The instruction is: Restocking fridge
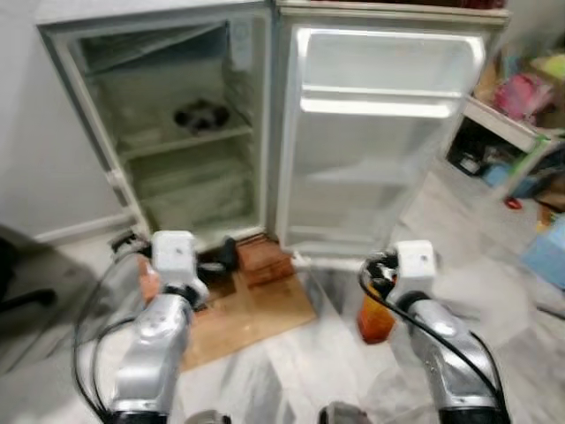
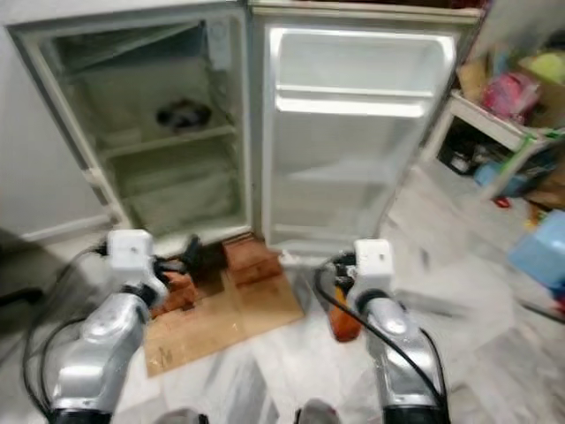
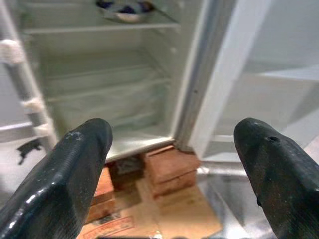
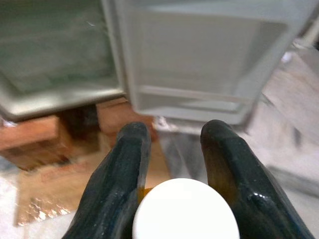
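The fridge [image 1: 159, 132] stood w/ its door [image 1: 380, 141] swung wide open to the robot's right, the inside mostly bare apart from a dark bowl-like item [image 1: 201, 115] on the upper shelf; too blurred to say what it was. The right gripper [image 4: 172, 149] was pinched on an orange bottle [image 1: 375, 320] w/ a white cap [image 4: 185, 209]: in the right wrist view the cap sat between the two black fingers [image 4: 119, 179], touching both near their bases, the tips reaching past it toward the door's bottom edge. From the head cam the bottle hung below the right wrist, low in front of the open door, above the marble floor [image 1: 291, 371]; not in the fridge. The left gripper [image 3: 174, 149] was spread wide w/ nothing between its fingers [image 3: 65, 174], pointed at the fridge's lower compartment. Bricks [image 1: 263, 258] propped up the fridge base, resting on a cardboard sheet [image 1: 256, 318]. A cluttered white shelf [image 1: 508, 124] stood off to the right.
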Motion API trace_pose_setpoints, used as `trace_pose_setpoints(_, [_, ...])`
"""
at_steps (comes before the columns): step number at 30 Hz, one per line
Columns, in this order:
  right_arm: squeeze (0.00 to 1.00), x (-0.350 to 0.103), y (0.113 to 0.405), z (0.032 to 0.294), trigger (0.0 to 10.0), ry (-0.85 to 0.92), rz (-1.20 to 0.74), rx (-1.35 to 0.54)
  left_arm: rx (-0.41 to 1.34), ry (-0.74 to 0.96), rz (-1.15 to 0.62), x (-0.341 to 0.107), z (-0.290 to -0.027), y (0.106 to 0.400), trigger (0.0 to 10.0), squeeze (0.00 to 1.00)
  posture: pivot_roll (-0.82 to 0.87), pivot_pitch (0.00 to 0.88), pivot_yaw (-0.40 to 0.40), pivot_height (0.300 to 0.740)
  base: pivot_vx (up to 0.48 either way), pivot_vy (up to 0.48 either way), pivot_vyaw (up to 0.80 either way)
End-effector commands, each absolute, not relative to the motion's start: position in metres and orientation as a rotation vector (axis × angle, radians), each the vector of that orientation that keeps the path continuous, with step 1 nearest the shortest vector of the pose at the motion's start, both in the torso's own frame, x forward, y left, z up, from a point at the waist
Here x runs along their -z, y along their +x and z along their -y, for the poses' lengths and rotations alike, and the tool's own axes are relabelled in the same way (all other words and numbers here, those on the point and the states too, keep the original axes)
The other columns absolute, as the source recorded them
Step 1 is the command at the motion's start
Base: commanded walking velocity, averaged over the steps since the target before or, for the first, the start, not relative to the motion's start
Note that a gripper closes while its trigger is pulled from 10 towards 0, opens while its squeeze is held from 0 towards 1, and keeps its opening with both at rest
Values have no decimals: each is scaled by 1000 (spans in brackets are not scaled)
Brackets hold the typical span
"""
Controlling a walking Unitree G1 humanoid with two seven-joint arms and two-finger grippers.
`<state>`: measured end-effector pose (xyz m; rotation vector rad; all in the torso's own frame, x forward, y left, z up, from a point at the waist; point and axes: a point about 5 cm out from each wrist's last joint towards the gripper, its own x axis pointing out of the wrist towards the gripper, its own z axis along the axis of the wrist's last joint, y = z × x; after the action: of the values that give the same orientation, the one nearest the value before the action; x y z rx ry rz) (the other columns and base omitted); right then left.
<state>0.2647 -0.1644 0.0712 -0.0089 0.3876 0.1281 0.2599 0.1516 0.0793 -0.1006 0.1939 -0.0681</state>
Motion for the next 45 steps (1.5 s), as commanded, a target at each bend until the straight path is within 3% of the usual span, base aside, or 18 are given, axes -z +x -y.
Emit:
trace_pose_setpoints(1, [0,-78,271,166,10000,-20,-347,-126,77,-111,-178,-82,-148,260,10000,0,3,42,-11,740,0,0,0])
trace_pose_setpoints(17, [0,-87,283,168,10000,-42,-272,-103,46,-68,-143,-87,-144,268,10000,0,0,49,-6,740,429,0,0])
trace_pose_setpoints(26, [0,-92,291,166,10000,-49,-245,-111,24,-70,-151,-87,-139,271,10000,0,1,43,-7,740,363,-302,0])
trace_pose_setpoints(36, [0,-91,292,165,10000,-53,-241,-116,-5,-66,-160,-84,-143,269,10000,0,2,46,-9,740,0,-130,0])
trace_pose_setpoints(45, [0,-91,296,163,10000,-49,-233,-118,-4,-84,-148,-86,-141,270,10000,0,8,51,-8,740,0,-461,0])
